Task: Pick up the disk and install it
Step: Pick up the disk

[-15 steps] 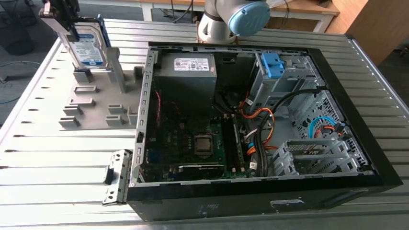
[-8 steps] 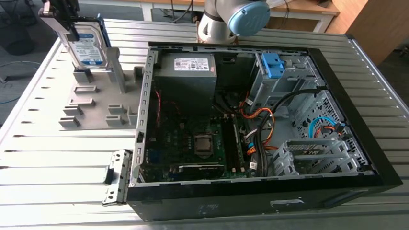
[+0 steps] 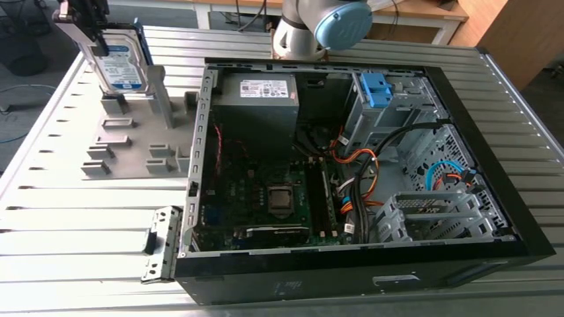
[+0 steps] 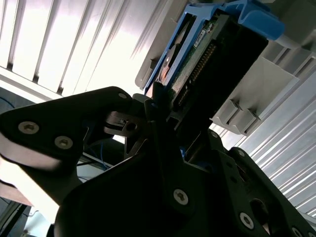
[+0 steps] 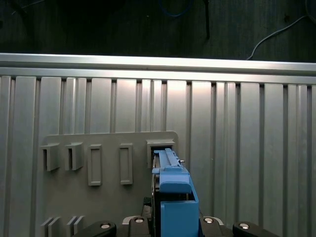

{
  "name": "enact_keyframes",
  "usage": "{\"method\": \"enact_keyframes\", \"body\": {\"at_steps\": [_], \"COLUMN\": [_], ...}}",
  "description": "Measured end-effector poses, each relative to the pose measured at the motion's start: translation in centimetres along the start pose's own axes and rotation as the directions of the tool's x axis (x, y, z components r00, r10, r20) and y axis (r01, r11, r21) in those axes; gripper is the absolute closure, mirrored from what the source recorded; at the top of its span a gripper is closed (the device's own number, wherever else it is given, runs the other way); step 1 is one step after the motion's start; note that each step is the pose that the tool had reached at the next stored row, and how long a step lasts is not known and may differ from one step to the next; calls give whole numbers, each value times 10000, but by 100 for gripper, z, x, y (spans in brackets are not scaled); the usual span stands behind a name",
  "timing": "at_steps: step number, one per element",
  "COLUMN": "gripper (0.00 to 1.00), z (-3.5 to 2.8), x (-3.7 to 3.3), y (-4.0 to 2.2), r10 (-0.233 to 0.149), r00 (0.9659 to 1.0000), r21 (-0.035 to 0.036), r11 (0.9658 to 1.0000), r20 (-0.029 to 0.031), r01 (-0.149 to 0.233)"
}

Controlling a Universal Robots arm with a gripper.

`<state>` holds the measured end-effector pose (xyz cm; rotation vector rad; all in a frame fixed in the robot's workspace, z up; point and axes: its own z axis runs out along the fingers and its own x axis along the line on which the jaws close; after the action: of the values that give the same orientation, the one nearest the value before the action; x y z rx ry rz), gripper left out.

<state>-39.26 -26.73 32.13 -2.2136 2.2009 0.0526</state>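
In the exterior view, the disk (image 3: 119,63) stands on edge at the far left of the table, its white-and-blue label facing out and a blue bracket around it. My gripper (image 3: 91,36) is shut on its upper end. The disk's lower edge sits at the upright posts of the grey holder plate (image 3: 123,148); I cannot tell whether it is clear of them. The second wrist view has the dark fingers (image 4: 153,106) clamped on the disk (image 4: 207,54). The first wrist view looks down the blue bracket (image 5: 173,192) toward the holder plate (image 5: 106,197).
An open black computer case (image 3: 493,165) lies on its side right of the holder in the exterior view. Inside are a grey power-supply box (image 3: 257,99), a motherboard (image 3: 264,198), orange and blue cables, a blue latch piece (image 3: 376,89) and a grey drive cage (image 3: 440,214). The arm's base (image 3: 317,26) stands behind the case.
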Motion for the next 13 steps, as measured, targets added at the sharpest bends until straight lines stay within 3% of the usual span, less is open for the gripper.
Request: {"method": "enact_keyframes", "body": {"at_steps": [13], "gripper": [64], "z": [-26], "x": [-1], "y": [0], "r10": [0], "r00": [10000], "r21": [0], "r11": [10000], "r20": [0], "r01": [0]}}
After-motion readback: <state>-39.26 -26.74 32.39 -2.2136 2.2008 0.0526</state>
